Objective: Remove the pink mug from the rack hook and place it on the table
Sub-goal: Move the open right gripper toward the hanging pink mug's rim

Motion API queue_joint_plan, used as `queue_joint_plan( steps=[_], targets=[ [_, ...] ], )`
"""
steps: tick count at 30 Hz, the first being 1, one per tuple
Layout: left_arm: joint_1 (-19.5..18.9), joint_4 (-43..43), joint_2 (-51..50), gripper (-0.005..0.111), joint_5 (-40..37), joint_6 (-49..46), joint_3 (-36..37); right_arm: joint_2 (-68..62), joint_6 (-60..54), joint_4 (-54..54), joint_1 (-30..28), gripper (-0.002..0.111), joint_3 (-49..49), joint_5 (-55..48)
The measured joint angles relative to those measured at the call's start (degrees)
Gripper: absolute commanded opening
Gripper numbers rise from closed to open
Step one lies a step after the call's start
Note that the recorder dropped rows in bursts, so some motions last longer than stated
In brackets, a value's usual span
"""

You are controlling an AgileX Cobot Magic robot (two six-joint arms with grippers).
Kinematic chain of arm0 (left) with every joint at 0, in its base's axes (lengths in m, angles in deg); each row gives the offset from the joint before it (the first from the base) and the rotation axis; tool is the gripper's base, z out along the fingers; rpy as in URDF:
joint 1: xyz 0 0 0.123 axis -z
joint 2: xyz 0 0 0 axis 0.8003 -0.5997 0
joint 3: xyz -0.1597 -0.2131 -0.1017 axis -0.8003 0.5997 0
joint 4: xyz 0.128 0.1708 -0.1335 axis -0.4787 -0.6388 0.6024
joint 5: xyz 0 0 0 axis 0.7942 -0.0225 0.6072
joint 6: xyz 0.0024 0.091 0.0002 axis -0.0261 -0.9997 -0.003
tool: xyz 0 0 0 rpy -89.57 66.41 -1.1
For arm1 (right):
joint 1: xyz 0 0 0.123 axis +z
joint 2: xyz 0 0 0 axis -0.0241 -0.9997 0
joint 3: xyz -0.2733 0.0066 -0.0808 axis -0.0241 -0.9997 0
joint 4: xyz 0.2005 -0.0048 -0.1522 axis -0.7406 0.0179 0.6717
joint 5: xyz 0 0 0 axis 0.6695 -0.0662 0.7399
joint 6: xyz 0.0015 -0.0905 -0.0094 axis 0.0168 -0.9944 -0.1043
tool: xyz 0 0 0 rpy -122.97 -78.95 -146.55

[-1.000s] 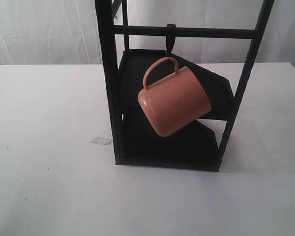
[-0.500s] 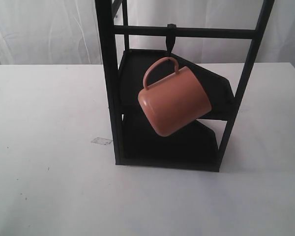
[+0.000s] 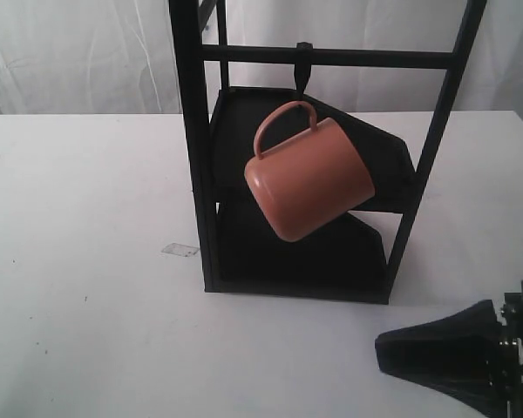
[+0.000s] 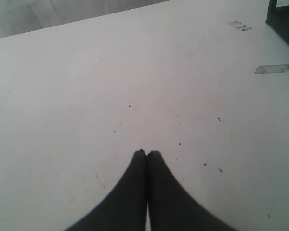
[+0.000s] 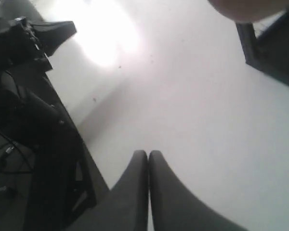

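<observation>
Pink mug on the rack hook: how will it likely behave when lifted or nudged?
The pink mug hangs tilted from the rack hook by its handle alone, so a nudge would probably swing it. It looks rigid and matte, likely not slippery. Being cylindrical, it could roll if laid sideways on the table.

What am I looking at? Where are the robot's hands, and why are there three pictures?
It is a robot with two arms; each ends in a pincer called a gripper. One picture looks at the whole table from outside. There a pink mug hangs by its handle from the rack hook on a black rack, with a scrap of tape nearby. The other two come from cameras on the wrists: the left gripper and the right gripper are both shut and hold nothing.
</observation>
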State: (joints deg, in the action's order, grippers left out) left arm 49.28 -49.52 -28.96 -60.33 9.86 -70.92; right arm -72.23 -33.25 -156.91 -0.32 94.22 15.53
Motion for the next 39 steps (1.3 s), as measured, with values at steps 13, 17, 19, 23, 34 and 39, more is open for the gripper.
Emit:
queue_joint_plan(
  steps=[13, 17, 19, 23, 34, 39],
  targets=[
    [0.0, 0.0, 0.0, 0.0, -0.1, 0.0, 0.0, -1.5, 60.0, 53.8, 1.0, 0.0, 12.0, 9.0],
    [0.0, 0.0, 0.0, 0.0, -0.1, 0.0, 0.0, 3.2, 48.7, 39.4, 6.0, 0.0, 19.5, 6.1],
    [0.0, 0.0, 0.0, 0.0, -0.1, 0.0, 0.0, 3.8, 42.1, 35.3, 7.1, 0.0, 22.2, 5.8],
    [0.0, 0.0, 0.0, 0.0, -0.1, 0.0, 0.0, 0.4, 32.4, 27.7, 7.3, 0.002, 25.3, 4.3],
    [0.0, 0.0, 0.0, 0.0, -0.1, 0.0, 0.0, -12.4, 26.1, 20.6, 10.5, 0.043, 30.9, 4.8],
    [0.0, 0.0, 0.0, 0.0, -0.1, 0.0, 0.0, -13.7, 22.7, 20.1, 12.7, 0.046, 31.0, 9.1]
  ],
)
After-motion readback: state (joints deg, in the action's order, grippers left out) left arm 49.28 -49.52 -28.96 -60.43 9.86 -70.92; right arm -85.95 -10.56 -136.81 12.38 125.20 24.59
